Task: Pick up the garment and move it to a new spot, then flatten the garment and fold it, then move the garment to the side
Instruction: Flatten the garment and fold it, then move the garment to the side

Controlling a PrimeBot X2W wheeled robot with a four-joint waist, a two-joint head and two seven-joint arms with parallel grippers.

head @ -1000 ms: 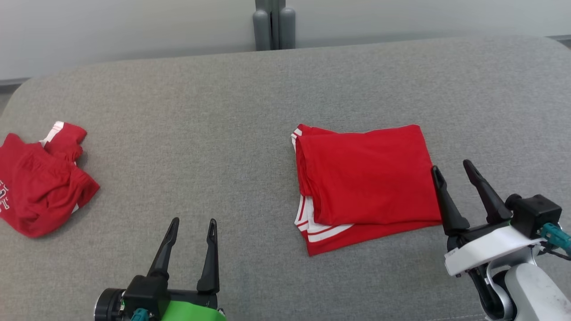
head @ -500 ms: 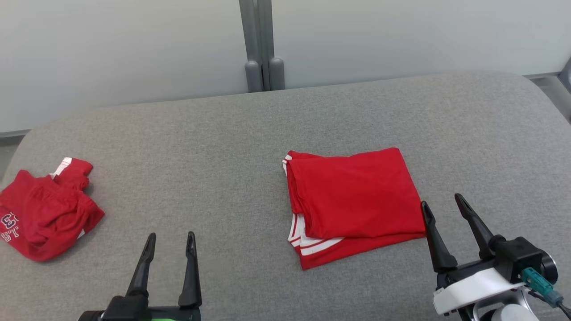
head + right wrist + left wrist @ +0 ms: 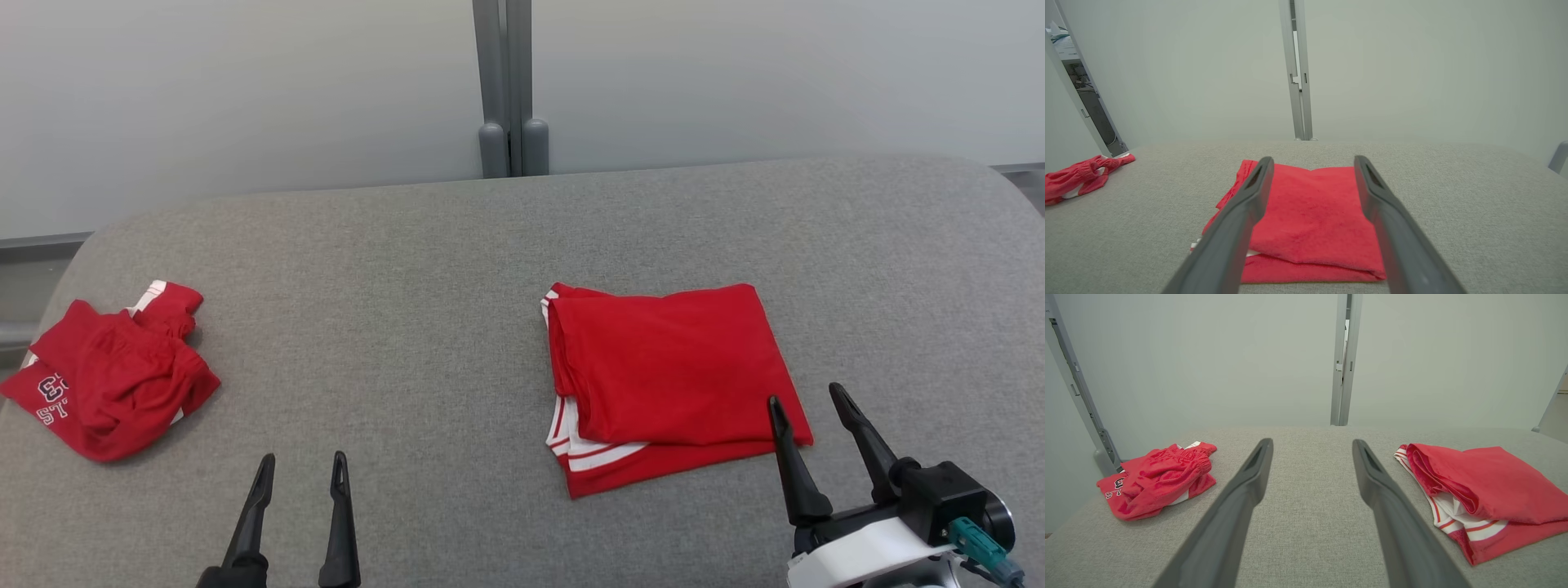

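A folded red garment (image 3: 669, 367) with white-striped edges lies flat right of centre on the grey padded table (image 3: 408, 269). It also appears in the left wrist view (image 3: 1486, 486) and the right wrist view (image 3: 1314, 216). A second, crumpled red garment (image 3: 114, 384) with white lettering sits near the table's left edge (image 3: 1159, 482) (image 3: 1077, 177). My right gripper (image 3: 805, 396) is open just above the folded garment's near right corner, its fingers framing the cloth (image 3: 1313, 159) without touching it. My left gripper (image 3: 302, 460) is open over bare table between the two garments (image 3: 1311, 443), holding nothing.
A pale wall with a grey vertical post (image 3: 506, 82) runs behind the table's far edge. The table's rounded left corner lies close to the crumpled garment. Bare grey surface stretches between the two garments and beyond the folded one.
The head camera has tilted up, showing more wall. Both open grippers have drawn back toward me; the right one's tips have left the folded garment's side for its near corner. Neither garment moved.
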